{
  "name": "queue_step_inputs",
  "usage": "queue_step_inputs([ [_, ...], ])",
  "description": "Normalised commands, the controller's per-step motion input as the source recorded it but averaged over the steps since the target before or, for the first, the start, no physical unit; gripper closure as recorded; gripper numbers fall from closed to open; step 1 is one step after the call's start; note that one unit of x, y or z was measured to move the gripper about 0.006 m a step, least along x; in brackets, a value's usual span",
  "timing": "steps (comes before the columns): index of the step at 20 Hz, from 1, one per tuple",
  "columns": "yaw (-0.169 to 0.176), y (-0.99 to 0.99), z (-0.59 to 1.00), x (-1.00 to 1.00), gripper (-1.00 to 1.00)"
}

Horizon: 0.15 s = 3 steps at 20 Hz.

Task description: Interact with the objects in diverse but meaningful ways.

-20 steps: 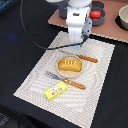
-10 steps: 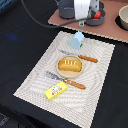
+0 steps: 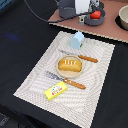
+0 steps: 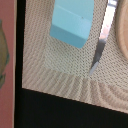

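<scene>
1 pale blue carton [image 3: 77, 39] stands on the woven placemat [image 3: 102, 85], near the knife [image 3: 80, 56]; I cannot tell the hand's state.

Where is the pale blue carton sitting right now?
In the exterior view the carton stands on the placemat near its far edge, just beyond the knife and the bread loaf.

End effector [image 3: 75, 11] higher, off carton [image 3: 77, 39].
</scene>
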Motion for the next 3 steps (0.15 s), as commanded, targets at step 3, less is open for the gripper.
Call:
queue_step_inputs([
  [3,0.000,0.00,0.00,0.00,-1.00],
])
